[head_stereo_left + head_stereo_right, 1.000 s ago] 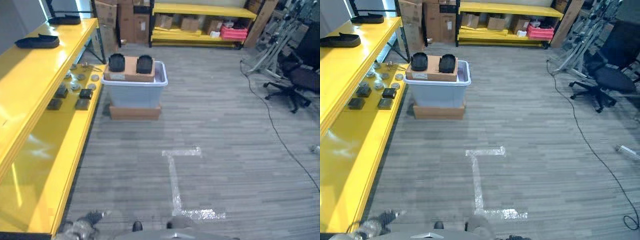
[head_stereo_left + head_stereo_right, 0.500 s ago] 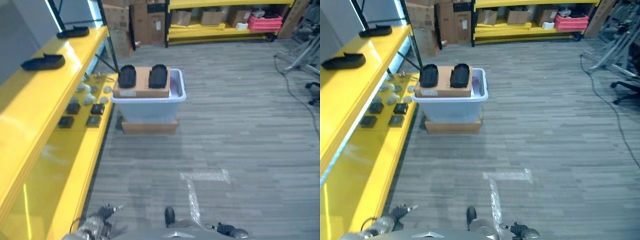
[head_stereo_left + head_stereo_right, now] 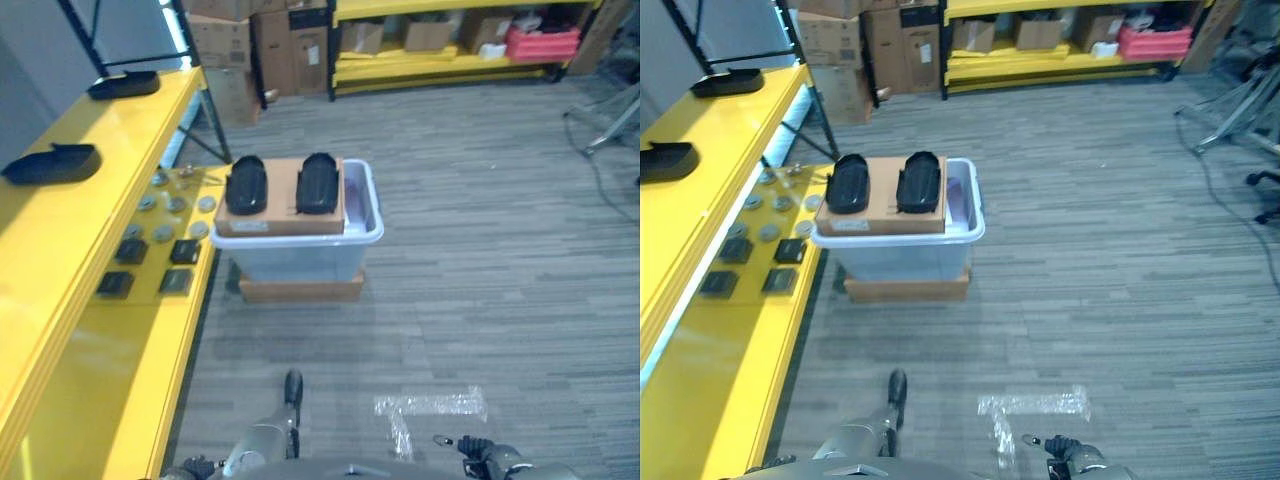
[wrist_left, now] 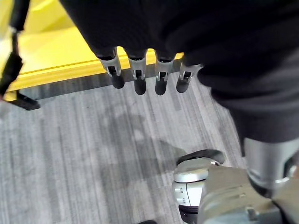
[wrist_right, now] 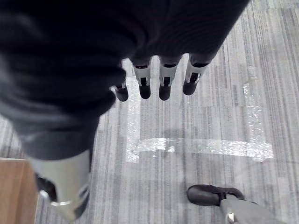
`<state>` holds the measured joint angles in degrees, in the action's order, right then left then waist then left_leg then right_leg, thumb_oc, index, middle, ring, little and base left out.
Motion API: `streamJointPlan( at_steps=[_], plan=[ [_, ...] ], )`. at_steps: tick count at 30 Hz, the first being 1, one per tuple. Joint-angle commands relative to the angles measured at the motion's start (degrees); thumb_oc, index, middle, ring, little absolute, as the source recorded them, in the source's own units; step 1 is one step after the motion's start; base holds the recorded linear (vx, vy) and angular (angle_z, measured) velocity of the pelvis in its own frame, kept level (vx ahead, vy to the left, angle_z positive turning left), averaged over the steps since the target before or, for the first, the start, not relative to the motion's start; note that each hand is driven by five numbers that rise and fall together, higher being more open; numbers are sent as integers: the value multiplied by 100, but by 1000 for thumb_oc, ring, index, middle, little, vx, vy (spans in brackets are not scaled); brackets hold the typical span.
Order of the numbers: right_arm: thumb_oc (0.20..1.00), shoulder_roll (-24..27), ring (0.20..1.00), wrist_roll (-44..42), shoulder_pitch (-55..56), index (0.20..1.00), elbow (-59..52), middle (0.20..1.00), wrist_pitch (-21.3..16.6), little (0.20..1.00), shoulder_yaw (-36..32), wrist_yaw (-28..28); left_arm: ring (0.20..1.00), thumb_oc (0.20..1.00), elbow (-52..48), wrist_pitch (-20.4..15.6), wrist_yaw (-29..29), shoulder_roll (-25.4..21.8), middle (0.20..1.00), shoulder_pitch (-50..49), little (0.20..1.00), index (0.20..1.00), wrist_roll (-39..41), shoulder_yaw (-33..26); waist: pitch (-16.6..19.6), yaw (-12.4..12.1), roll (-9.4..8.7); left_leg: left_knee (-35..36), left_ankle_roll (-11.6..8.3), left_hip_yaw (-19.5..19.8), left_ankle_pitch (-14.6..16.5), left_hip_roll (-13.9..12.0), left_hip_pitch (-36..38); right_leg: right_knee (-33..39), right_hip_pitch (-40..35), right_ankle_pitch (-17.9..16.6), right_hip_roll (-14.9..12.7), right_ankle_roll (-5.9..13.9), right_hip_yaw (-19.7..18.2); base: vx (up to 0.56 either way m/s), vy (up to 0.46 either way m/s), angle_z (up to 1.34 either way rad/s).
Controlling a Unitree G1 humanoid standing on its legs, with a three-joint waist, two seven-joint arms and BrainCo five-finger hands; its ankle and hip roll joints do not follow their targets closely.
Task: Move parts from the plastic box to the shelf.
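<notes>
Left robot hand [image 4: 147, 77]: fingers straight and relaxed, holding nothing, hanging over the grey floor beside the shelf's yellow edge.
Right robot hand [image 5: 159, 79]: fingers likewise loose and empty, above a tape mark [image 5: 196, 147] on the floor.
Plastic box [image 3: 300, 250]: on a flat cardboard base, close against the shelf's [image 3: 90, 330] front edge.
Parts: two black parts [image 3: 245, 185] lie side by side on a cardboard box [image 3: 280, 205] atop the plastic box.
Shelf: small dark blocks [image 3: 130, 250] and round discs [image 3: 165, 232] on the lower level.

A box [image 3: 300, 250] sits at 12 o'clock on a board [image 3: 300, 291], a carton [image 3: 280, 200] with two parts [image 3: 246, 185] across its top. The shelf [image 3: 90, 260] runs along 9 to 11 o'clock, small parts [image 3: 150, 262] on its lower level.
</notes>
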<state>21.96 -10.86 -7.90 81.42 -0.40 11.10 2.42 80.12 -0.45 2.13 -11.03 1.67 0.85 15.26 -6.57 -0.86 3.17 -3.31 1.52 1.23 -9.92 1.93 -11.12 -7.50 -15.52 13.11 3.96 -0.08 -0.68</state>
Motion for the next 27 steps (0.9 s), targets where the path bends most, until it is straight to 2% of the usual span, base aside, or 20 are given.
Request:
streamJointPlan(
  at_steps=[1, 2, 3, 5, 7, 8, 9, 10, 12, 14, 16, 20, 22, 26, 27],
  plan=[
    [1000, -220, 1000, -293, -17, 1000, -408, 1000, -150, 1000, -141, -1, 1000, 1000, 25, -94, 116, -286, 1000, 460, 1000, 1000, -162, -4, -55, 105, -107, 237, -131, 90, 599, -37, 819, -1676, 1355, -1248, -562, 904, -104, 293, 95, -22],
    [1000, -303, 1000, -415, 53, 1000, -627, 1000, -224, 1000, -124, 17, 1000, 1000, -125, -133, 178, -326, 1000, 529, 1000, 1000, 11, -93, -59, 135, -86, 210, -97, 93, 727, -11, 950, -1644, 1572, -1196, -673, 848, 4, 237, 68, -5],
    [1000, -305, 1000, -415, 55, 1000, -629, 1000, -223, 1000, -123, 16, 1000, 1000, -126, -132, 178, -328, 1000, 527, 1000, 1000, 12, -93, -69, 145, -92, 209, -97, 100, 731, -4, 963, -1648, 1557, -1186, -679, 849, 11, 235, 29, 12],
    [1000, -335, 1000, -313, 78, 1000, -627, 1000, -217, 1000, -27, 24, 1000, 1000, -273, -171, 197, -356, 1000, 710, 1000, 1000, 62, -49, -85, 156, -81, 209, -156, 173, 890, -5, 1127, -828, 1532, -998, -913, 733, 341, 165, -71, 30],
    [1000, -361, 1000, -304, 48, 1000, -583, 1000, -190, 1000, 21, 0, 1000, 1000, -373, -225, 262, -382, 1000, 955, 1000, 1000, 24, 92, -78, 229, -99, 244, -241, 238, 1021, -46, 1242, 34, 1727, -1233, -1145, 749, 351, 201, -151, 51],
    [1000, -356, 1000, -290, 52, 1000, -556, 1000, -183, 1000, 23, -14, 1000, 1000, -398, -242, 284, -381, 1000, 1010, 1000, 1000, 32, 123, -110, 306, -97, 267, -255, 309, 1080, -51, 1351, 322, 1791, -1381, -1160, 793, 137, 315, -229, 48],
    [1000, -378, 1000, -207, 103, 1000, -442, 1000, -149, 1000, 49, -42, 1000, 1000, -492, -270, 311, -405, 1000, 1130, 1000, 1000, 26, 193, -85, 403, -132, 238, -290, 367, 1205, -82, 1508, 301, 1845, -1451, -1103, 923, -335, 230, -156, 30],
    [1000, -378, 1000, -207, 104, 1000, -442, 1000, -149, 1000, 48, -41, 1000, 1000, -492, -270, 311, -405, 1000, 1129, 1000, 1000, 27, 194, -90, 406, -133, 235, -289, 371, 1208, -80, 1514, 299, 1838, -1446, -1105, 923, -331, 337, -327, 66],
    [1000, -325, 1000, -85, 225, 1000, -344, 1000, -125, 1000, 7, -64, 1000, 1000, -413, -271, 300, -201, 1000, 943, 1000, 1000, 44, 186, 89, 384, -131, 271, -389, 410, 1259, -181, 1654, 585, 1519, -1487, -1118, 803, -12, 254, -319, 44],
    [1000, -278, 1000, -74, 214, 1000, -362, 1000, -144, 1000, -13, -106, 1000, 1000, -364, -270, 286, -131, 1000, 896, 1000, 1000, 58, 189, 95, 385, -129, 234, -415, 397, 1274, -197, 1633, 700, 1437, -1494, -1122, 793, 65, 85, -166, 6],
    [1000, -100, 1000, -8, 91, 1000, -1059, 1000, -327, 1000, -132, -507, 1000, 1000, -326, -292, 285, 24, 1000, 716, 1000, 1000, -25, 244, 69, 449, -86, 225, -480, 316, 1259, -263, 1604, 912, 1340, -1519, -1079, 768, 70, 75, -148, 12],
    [1000, 152, 1000, 137, 428, 1000, -3576, 1000, -669, 1000, -626, -1252, 1000, 1000, -340, -325, 499, 166, 1000, 358, 1000, 1000, -109, 161, 13, 564, 5, 407, -500, 184, 1159, -364, 1636, 994, 1343, -1528, -1040, 776, 6, 57, -28, -23],
    [1000, 244, 1000, 300, 460, 1000, -4320, 1000, -769, 1000, -813, -1488, 1000, 1000, -247, -307, 545, 223, 1000, 296, 1000, 1000, -105, 97, 7, 563, 30, 513, -509, 210, 1112, -388, 1652, 1014, 1332, -1515, -1036, 777, 54, 34, 0, -14],
    [1000, 442, 1000, 443, 160, 1000, -4964, 1000, -840, 1000, -848, -1531, 1000, 1000, -234, -323, 543, 168, 1000, 236, 1000, 1000, -193, 83, 16, 435, 8, 711, -510, 247, 1052, -416, 1688, 1095, 1296, -1536, -1040, 792, 150, 40, 11, 3],
    [1000, 767, 1000, 716, -762, 1000, -4828, 1000, -788, 1000, -647, -1751, 1000, 1000, -421, -391, 527, 61, 1000, 328, 1000, 1000, -65, 127, -131, 259, -64, 820, -531, 312, 1006, -452, 1569, 1173, 1376, -1590, -1042, 827, 278, -44, 25, 11]
  ],
)
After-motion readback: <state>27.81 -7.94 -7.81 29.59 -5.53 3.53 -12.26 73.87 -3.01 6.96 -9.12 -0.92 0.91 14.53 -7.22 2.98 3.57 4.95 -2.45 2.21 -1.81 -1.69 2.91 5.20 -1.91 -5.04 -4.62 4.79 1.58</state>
